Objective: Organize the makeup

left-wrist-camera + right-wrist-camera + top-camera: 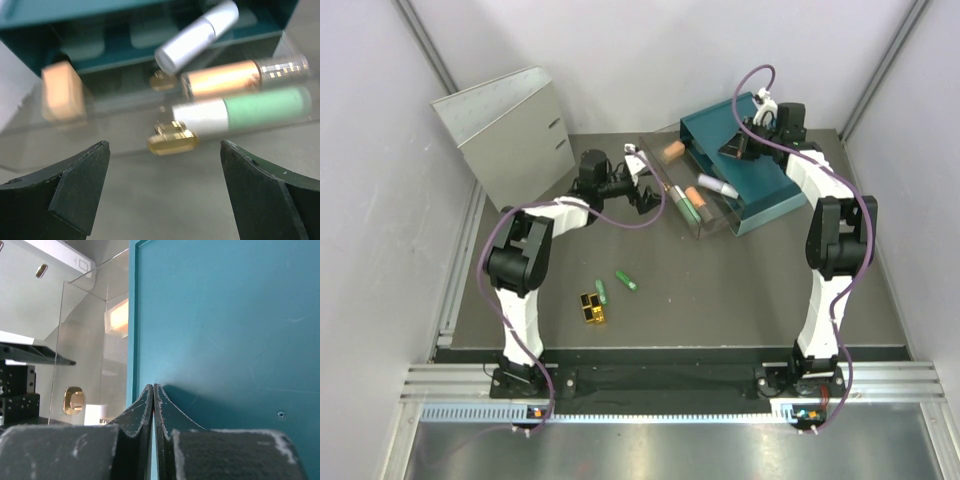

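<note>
L gripper [164,167] gaping; gold block [592,308] only on top cam

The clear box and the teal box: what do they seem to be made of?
Clear box: probably hard plastic, perhaps acrylic; transparent, glossy, a green tube shows through its wall. Teal box: likely moulded plastic; opaque, smooth, faintly scuffed, soft sheen.

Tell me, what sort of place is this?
Probably a robotics test cell, not a home: plain white walls enclose a dark table, two robot arms are bolted to a metal rail at its edge, and makeup tubes lie staged as props.
</note>
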